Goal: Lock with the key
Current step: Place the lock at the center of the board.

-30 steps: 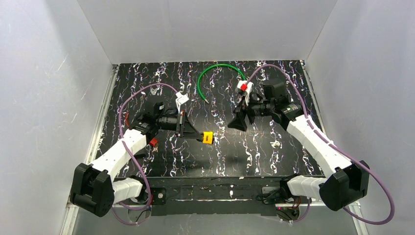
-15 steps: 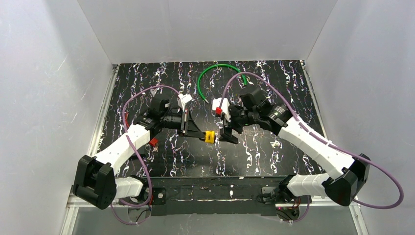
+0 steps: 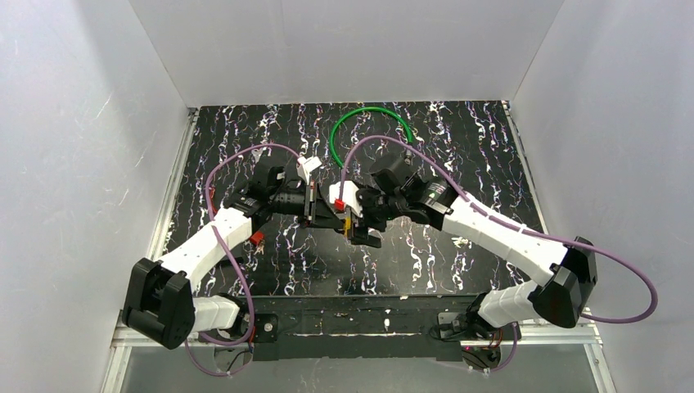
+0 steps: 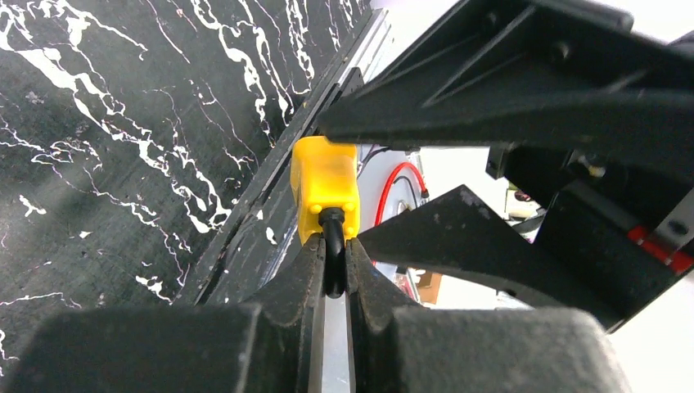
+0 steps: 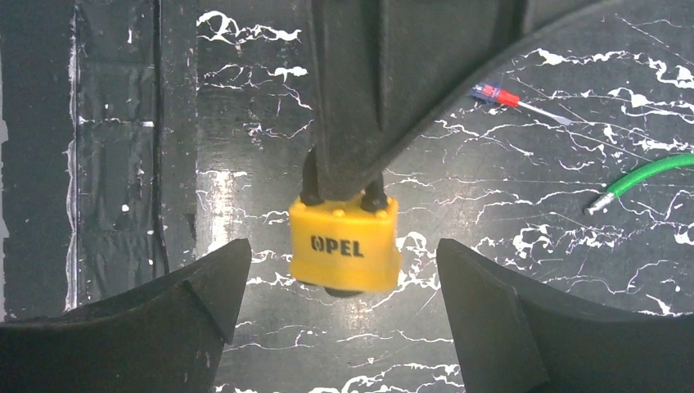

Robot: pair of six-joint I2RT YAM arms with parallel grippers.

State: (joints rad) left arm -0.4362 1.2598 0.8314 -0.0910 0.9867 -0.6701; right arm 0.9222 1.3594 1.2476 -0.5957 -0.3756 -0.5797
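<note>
Two hands meet above the middle of the surface. At the left, the left hand is clenched on the dark shackle of the lock and holds it clear of the surface, with the yellow body pointing away from that hand toward 3 o'clock in the top view.

From the right wrist, the lock's long axis runs 12 to 6: shackle at 12, body below, and a dark nub at 6 that may be the keyway, too small for us to tell. The right hand is released, with one finger at the lock's 9 o'clock, the other at 3, and neither touching it. It is the nearer free hand, and we judge the body sits squarely in its gap.

We cannot find the key in any view. A screwdriver and a green cable lie on the surface toward 2 o'clock.
</note>
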